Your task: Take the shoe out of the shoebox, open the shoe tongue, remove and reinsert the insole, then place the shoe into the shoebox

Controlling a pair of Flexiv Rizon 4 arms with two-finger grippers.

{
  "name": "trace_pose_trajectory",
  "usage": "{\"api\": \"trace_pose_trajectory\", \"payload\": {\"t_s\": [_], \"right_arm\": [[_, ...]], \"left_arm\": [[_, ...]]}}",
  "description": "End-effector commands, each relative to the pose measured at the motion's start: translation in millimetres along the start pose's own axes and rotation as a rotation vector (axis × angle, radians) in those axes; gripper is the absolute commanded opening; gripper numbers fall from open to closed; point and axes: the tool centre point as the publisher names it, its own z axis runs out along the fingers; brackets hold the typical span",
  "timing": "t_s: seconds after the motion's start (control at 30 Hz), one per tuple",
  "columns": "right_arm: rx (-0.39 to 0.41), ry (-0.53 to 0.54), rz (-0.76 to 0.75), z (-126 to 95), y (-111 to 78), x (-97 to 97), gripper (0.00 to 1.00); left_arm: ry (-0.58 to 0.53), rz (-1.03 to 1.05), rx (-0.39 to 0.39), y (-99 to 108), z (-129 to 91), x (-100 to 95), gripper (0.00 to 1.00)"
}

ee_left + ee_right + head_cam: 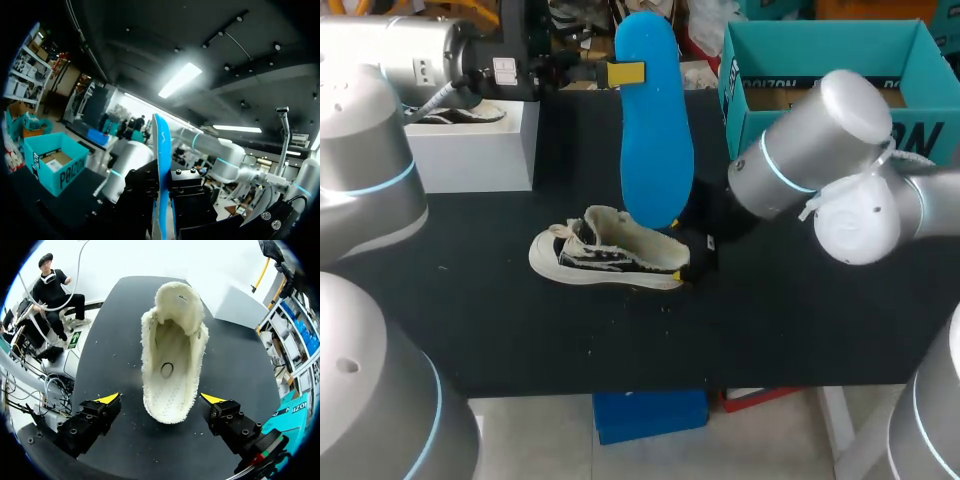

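Note:
A blue insole [656, 125] stands upright above the table, with my left gripper [626, 73] shut on its upper end. In the left wrist view the insole [160, 165] shows edge-on, pinched between the dark fingers. Below it a cream and black shoe [610, 256] lies on the black table [520, 320], toe to the left. My right gripper [160, 400] is open at the shoe's heel, a yellow tip on either side and neither touching. The shoe [172, 355] gapes open and its inside looks bare. The teal shoebox [830, 85] stands at the back right.
A white box [470, 145] with another shoe on it stands at the back left. My right arm's wrist [820, 150] hangs over the table in front of the shoebox. The teal shoebox [52, 162] also shows far beyond the left gripper.

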Motion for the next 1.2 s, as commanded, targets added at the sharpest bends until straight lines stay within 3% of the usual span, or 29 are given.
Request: {"api": "trace_pose_trajectory", "payload": {"t_s": [0.03, 0.3, 1.2], "right_arm": [[0.398, 0.015, -0.011, -1, 11.1, -3.7, 1.00], [0.508, 0.022, -0.021, 5, 16.8, -8.6, 1.00], [0.484, 0.032, -0.015, 14, 17.5, -10.1, 1.00]], "left_arm": [[-0.004, 0.001, 0.001, 1, 1, -0.3, 0.00], [-0.004, 0.001, 0.001, 1, 1, -0.3, 0.00], [-0.004, 0.001, 0.001, 1, 1, -0.3, 0.00]]}}
